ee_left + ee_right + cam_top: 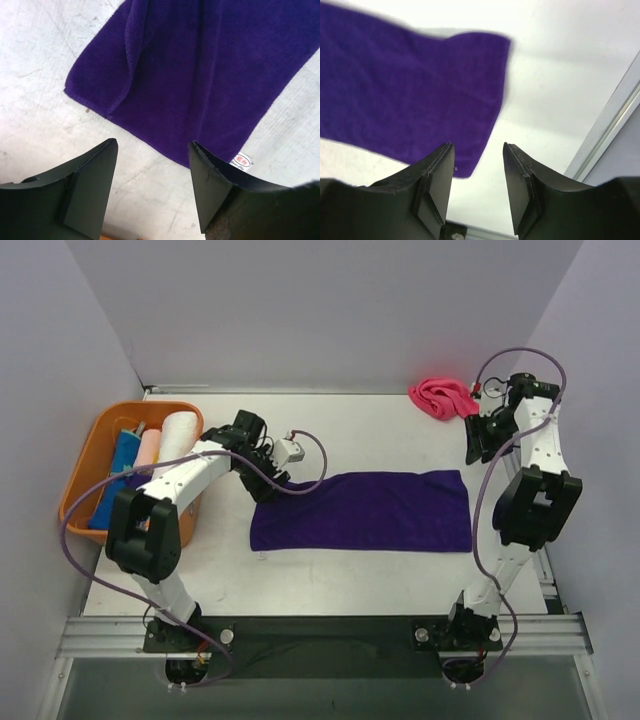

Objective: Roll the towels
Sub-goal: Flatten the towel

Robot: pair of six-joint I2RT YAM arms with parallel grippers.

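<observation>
A dark purple towel (365, 511) lies flat in the middle of the table. It also shows in the left wrist view (200, 75), with a small fold near its left edge and a white label at one corner, and in the right wrist view (405, 90). A hot pink towel (442, 397) lies crumpled at the back right. Rolled white (178, 435), pale pink (148, 448) and blue (122, 455) towels sit in the orange basket. My left gripper (270, 480) is open and empty above the purple towel's left end (152, 145). My right gripper (478, 445) is open and empty above the towel's right end (477, 147).
The orange plastic basket (82, 470) stands at the left edge of the table. Grey walls close in the left, back and right. A metal rail (320, 635) runs along the near edge, and another runs along the right side (605, 125).
</observation>
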